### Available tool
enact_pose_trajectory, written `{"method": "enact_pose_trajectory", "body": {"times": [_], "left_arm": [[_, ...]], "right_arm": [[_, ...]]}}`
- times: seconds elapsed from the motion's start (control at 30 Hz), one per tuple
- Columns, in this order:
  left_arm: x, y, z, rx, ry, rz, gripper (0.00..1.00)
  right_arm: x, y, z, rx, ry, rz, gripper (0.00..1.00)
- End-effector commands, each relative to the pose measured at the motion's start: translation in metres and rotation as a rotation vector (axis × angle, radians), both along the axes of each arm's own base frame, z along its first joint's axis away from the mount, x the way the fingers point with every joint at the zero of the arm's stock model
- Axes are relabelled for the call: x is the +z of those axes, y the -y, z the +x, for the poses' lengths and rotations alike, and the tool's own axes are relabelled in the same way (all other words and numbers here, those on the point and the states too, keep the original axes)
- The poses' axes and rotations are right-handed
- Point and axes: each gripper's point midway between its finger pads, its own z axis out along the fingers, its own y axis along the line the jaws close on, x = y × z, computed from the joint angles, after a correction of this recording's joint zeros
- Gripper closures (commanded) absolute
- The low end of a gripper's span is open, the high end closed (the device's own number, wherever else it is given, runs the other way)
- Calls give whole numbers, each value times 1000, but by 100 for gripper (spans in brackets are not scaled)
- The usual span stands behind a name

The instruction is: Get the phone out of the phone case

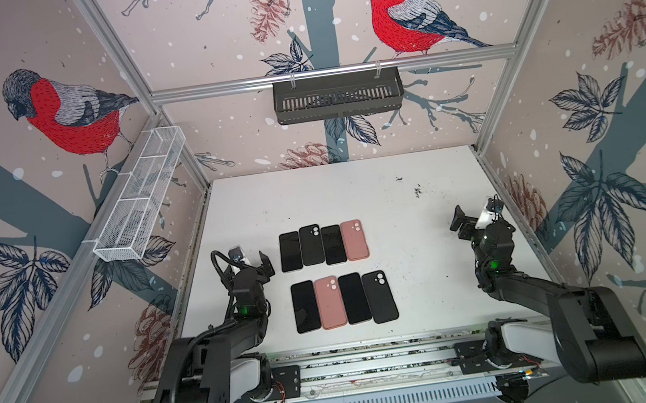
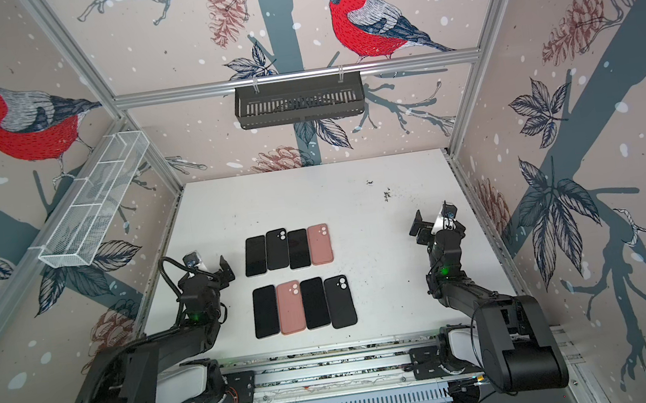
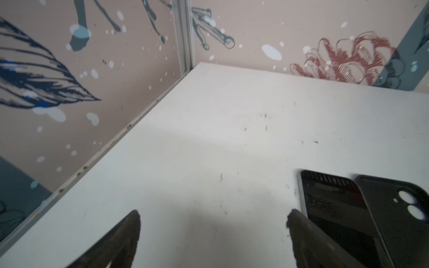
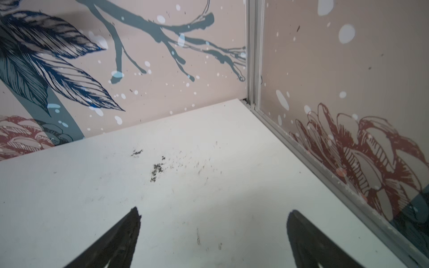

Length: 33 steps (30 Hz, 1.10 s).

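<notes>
Left gripper (image 1: 251,262): jaws spread wide with nothing between them; it hovers near the left edge of the worktop (image 1: 427,281), just beside the back row
Back row: four items packed side by side around the worktop's middle: back left phone (image 1: 290,251), screen up; back black case (image 1: 311,245), back up, two pale camera openings; back right phone (image 1: 333,244), screen up; back pink case (image 1: 355,239), back up
Front row: nearer the front edge, packed the same way: front left phone (image 1: 305,307), screen up; front pink case (image 1: 330,302), back up; front right phone (image 1: 356,298), screen up; front black case (image 1: 380,297), back up
Case contents: cannot tell whether any case holds a phone
Dark specks (image 1: 417,191): toward the back right corner
Right gripper (image 1: 476,219): jaws spread wide, empty, raised near the right edge, well apart from both rows
</notes>
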Motion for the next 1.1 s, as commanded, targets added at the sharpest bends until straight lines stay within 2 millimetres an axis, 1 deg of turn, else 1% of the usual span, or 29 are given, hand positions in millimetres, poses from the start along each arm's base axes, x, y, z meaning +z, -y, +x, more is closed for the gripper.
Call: {"method": "enact_pose_trajectory", "body": {"times": [0.0,0.1,0.17,0.23,0.33,0.4,0.47,0.53,0.6,0.67,1.07], "left_arm": [[54,13,12,-105,243,37,2],[47,19,15,-141,268,40,2],[43,25,22,-182,260,49,2],[35,25,29,-182,192,34,2],[35,25,33,-187,201,35,2],[35,24,34,-185,199,32,2],[34,20,38,-166,193,24,2],[31,18,42,-156,166,17,2],[29,19,45,-159,155,18,2],[27,18,49,-155,137,15,2],[28,19,49,-158,140,17,2]], "right_arm": [[32,-3,-5,12,133,-70,0],[28,-6,-15,2,135,-93,0],[20,-4,-19,-16,120,-96,0],[13,-4,-26,-25,121,-91,0],[2,-6,-31,-27,128,-103,0],[-2,-10,-23,-17,109,-127,0],[-14,-14,-8,-6,54,-141,0],[-24,-9,3,-29,23,-133,0],[-27,-6,10,-32,10,-124,0],[-35,6,18,-77,-55,-78,0],[-35,6,16,-91,-53,-88,0]]}}
